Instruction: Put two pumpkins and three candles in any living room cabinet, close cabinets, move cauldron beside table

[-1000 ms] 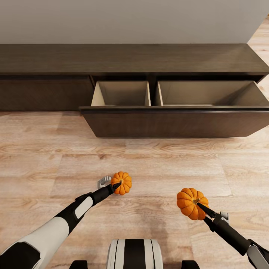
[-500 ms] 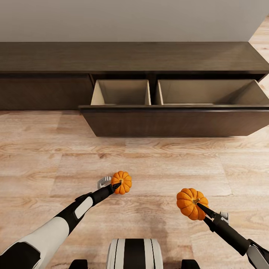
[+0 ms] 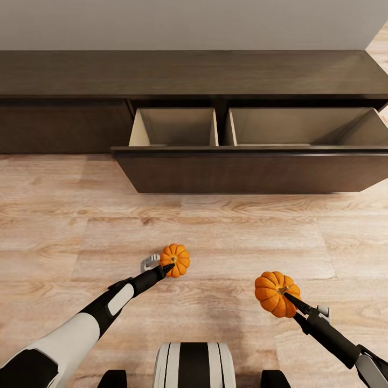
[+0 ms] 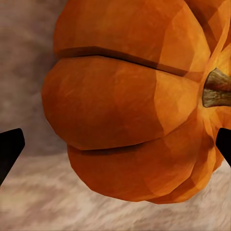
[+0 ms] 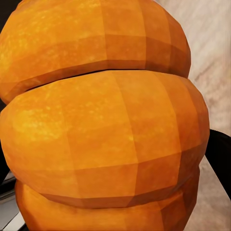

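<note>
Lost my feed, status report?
Left pincer shut on left pumpkin. Right pincer shut on right pumpkin. Cabinet drawer open ahead; floor between clear.

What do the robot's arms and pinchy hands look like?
Both arms are black with white panels. The left arm has a big white shell on its forearm and a smaller white panel nearer the wrist. The right arm is slim and black, with a white panel at the picture's edge. The left gripper and right gripper have thin black jaws and a small grey bracket beside each.
</note>
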